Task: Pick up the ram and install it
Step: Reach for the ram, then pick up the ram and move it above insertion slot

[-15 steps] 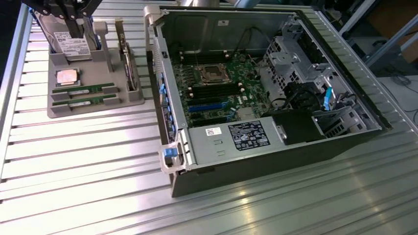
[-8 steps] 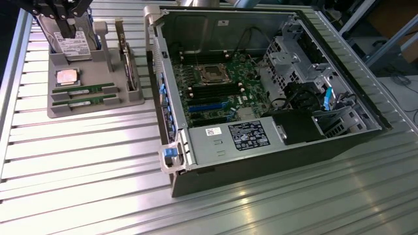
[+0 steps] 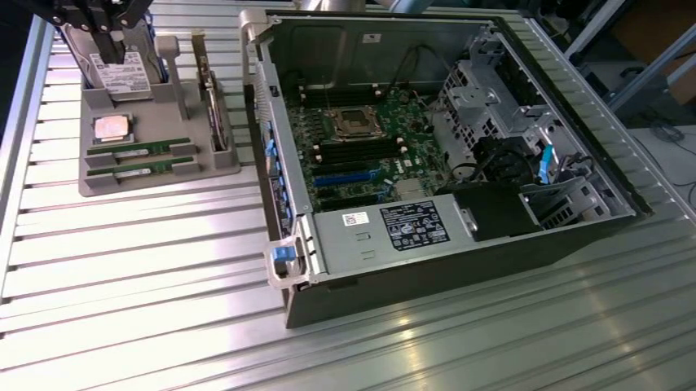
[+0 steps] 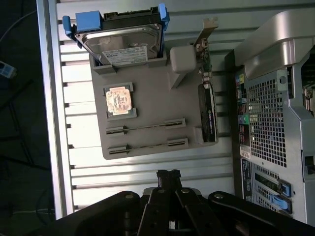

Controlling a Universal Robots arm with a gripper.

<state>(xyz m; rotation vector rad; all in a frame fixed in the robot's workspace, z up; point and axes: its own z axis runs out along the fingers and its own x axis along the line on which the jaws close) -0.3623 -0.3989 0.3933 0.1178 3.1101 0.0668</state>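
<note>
Two sticks on edge in one grey holder (image 3: pixel 207 167), neither lifted.

1. Farther ram stick (image 3: pixel 133 149): long, thin, green, with a white sticker, seated in the holder's second slot from its six o'clock edge, as the exterior view has it.
2. Nearer ram stick (image 3: pixel 142 166): the same make, parallel to the first and just beside it at its six o'clock, in the last slot.
3. Processor chip (image 3: pixel 112 128): square, silver-copper, flat in a recess at twelve o'clock of the sticks.
4. Hard drive (image 3: pixel 122 72): on blue rails, propped upright at the holder's twelve o'clock end.
5. Expansion card (image 3: pixel 218 106): green with a metal bracket, on edge along the holder's three o'clock side.
6. Gripper (image 4: pixel 168 174): black fingers pressed together with nothing between them. In the exterior view it hangs at eleven o'clock, over the hard drive end of the holder, well apart from both sticks.
7. Computer case (image 3: pixel 435 269): on its side with the panel off, at three o'clock of the holder and just beside it.
8. Motherboard (image 3: pixel 381 163): inside the case, with the processor socket (image 3: pixel 354 122) near its twelve o'clock end and black memory slots (image 3: pixel 354 151) at six o'clock of the socket.
9. Power supply (image 3: pixel 397 228): grey box with labels, at the case's six o'clock end.
10. Ribbed metal table (image 3: pixel 163 277): bears the holder and the case.
</note>
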